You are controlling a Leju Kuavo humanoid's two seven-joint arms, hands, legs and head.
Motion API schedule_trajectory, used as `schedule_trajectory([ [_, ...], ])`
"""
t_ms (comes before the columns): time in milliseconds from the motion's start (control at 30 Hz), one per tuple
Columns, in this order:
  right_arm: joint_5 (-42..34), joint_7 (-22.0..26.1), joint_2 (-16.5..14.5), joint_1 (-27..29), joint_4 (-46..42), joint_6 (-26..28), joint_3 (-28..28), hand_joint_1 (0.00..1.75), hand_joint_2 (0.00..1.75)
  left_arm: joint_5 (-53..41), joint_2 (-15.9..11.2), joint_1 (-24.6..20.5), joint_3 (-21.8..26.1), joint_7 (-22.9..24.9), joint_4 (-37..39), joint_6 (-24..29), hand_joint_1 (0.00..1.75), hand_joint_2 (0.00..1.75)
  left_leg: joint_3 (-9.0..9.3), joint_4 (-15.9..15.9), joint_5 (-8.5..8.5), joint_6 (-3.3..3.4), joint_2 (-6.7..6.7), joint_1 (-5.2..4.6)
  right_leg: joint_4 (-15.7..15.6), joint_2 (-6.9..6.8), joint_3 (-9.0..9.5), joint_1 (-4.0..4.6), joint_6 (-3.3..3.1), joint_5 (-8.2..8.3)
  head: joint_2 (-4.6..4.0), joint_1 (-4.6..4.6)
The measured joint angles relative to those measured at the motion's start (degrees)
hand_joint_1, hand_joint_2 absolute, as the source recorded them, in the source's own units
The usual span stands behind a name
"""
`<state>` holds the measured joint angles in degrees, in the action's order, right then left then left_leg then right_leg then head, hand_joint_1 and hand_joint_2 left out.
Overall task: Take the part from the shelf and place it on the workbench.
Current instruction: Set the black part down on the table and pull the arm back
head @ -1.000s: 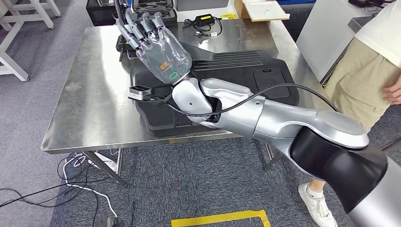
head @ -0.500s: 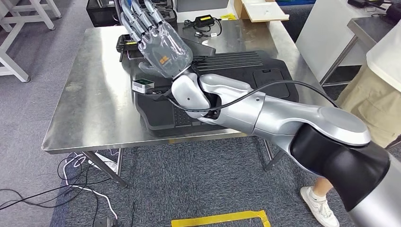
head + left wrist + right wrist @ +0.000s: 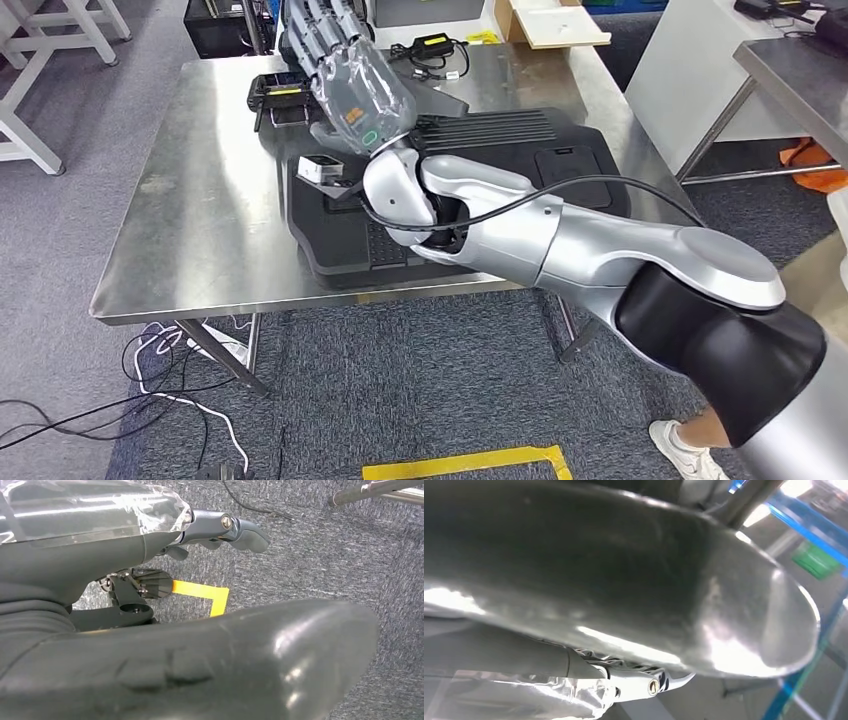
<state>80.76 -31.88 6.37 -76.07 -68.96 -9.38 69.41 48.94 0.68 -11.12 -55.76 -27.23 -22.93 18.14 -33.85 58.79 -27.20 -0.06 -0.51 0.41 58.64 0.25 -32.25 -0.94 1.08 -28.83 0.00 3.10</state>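
Observation:
A large black moulded part (image 3: 560, 165) lies flat on the steel workbench (image 3: 200, 200), taking up its right half. My right hand (image 3: 350, 85) is raised over the part's far left corner with its fingers stretched out and a black piece in them; my silver right arm crosses above the part. The right wrist view shows this hand (image 3: 599, 605) close up and blurred. My left hand (image 3: 125, 545) hangs over the grey carpet beside a strip of yellow tape (image 3: 200, 590), fingers apart and holding nothing.
At the bench's far edge lie a black device with a yellow label (image 3: 275, 95), a charger with cable (image 3: 432, 45) and a cardboard box (image 3: 550, 20). A person's shoe (image 3: 685, 450) shows at bottom right. Another steel table (image 3: 790, 60) stands right. Cables trail under the bench.
My right hand has lifted and moved farther across the bench, toward its back edge. The person at the right has stepped almost out of the picture.

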Motion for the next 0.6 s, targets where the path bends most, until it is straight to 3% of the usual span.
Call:
schedule_trajectory([
  [300,-0.2,-0.5,3.2,-0.1,-3.9,-3.5,-2.7,0.0,0.0,0.8,0.0,0.4,0.0,-0.5,0.0,0.0,0.0,0.0,-0.03,0.0,0.0,-0.01,0.11,-0.02,0.0,0.06,-0.11,-0.01,-0.05,0.05,0.0,0.0],
  [600,-0.2,-0.6,8.9,-0.6,-10.1,-4.3,-4.9,0.0,0.0,0.9,0.0,0.5,0.0,-0.6,0.0,0.0,0.0,0.0,-0.06,0.0,-0.02,0.0,0.13,-0.02,0.0,0.06,-0.15,-0.01,-0.06,0.03,0.0,0.01],
])
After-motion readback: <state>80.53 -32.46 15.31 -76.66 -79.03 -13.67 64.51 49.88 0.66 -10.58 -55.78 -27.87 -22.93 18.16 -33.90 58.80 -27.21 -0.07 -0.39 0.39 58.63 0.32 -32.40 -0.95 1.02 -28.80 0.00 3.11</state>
